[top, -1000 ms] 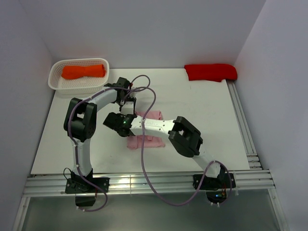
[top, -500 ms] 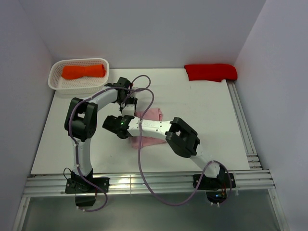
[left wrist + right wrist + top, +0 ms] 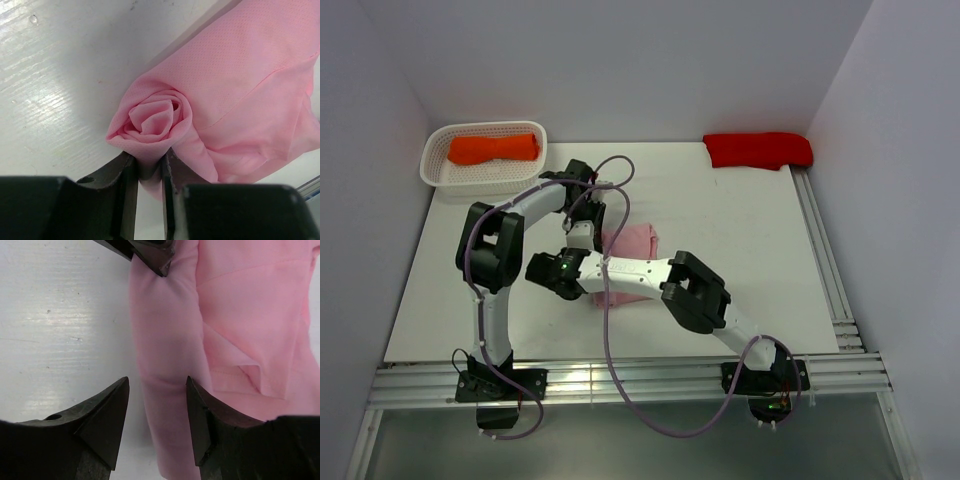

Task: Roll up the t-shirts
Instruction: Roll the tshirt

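Note:
The light pink t-shirt (image 3: pixel 632 240) lies mid-table, its left edge rolled into a tube. My left gripper (image 3: pixel 583 232) is shut on the roll's end, whose spiral (image 3: pixel 155 112) shows just beyond the gripper (image 3: pixel 149 170). My right gripper (image 3: pixel 565 280) is open, and in its wrist view (image 3: pixel 156 390) the fingers stand astride the roll (image 3: pixel 160 340) near its other end. The left fingertips (image 3: pixel 150 252) show at the top of that view. Flat pink cloth (image 3: pixel 250 315) spreads to the right. An orange t-shirt (image 3: pixel 492 149) and a bright red t-shirt (image 3: pixel 758 150) lie at the back.
The orange shirt lies in a white basket (image 3: pixel 430 165) at the back left. The red shirt lies folded at the back right corner by the wall. Metal rails (image 3: pixel 830 270) run along the right and near table edges. Both arms cross over the table's middle.
My right gripper has moved left and towards the near edge along the shirt's left side. My left gripper has stayed in place with the roll's end. More pink cloth shows above the right arm.

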Tool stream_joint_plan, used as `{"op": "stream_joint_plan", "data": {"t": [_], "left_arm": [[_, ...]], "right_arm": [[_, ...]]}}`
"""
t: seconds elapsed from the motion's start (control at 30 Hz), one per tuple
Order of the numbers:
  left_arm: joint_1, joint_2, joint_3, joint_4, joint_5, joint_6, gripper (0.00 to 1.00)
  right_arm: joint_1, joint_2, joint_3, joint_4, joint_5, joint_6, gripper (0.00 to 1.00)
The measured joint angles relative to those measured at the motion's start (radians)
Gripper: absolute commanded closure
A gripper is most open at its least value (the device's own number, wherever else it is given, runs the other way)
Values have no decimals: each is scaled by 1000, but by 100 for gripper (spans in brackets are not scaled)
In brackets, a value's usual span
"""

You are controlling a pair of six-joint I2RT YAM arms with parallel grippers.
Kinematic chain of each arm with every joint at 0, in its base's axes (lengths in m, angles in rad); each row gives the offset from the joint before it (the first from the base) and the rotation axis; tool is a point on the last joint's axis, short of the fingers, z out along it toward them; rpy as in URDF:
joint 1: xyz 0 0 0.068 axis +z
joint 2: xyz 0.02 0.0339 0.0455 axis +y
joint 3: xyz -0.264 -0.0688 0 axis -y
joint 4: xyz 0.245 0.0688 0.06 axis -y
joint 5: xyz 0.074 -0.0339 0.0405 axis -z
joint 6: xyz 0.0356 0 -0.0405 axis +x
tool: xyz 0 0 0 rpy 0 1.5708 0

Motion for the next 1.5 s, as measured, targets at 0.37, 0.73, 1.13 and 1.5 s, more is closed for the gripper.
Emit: {"op": "stream_joint_plan", "data": {"t": [0.37,0.73,1.13,1.5], "left_arm": [[-4,4,7,0,-2,1,83],[-6,6,10,-2,-2,0,76],[-6,10,23,-14,-1,38,35],[101,-11,142,-79,220,140,29]], "right_arm": [[4,50,122,-73,64,-41,41],[-3,142,146,-131,74,-28,42],[-6,-6,-129,65,56,-29,63],[-155,-397,-738,802,-372,-32,65]]}}
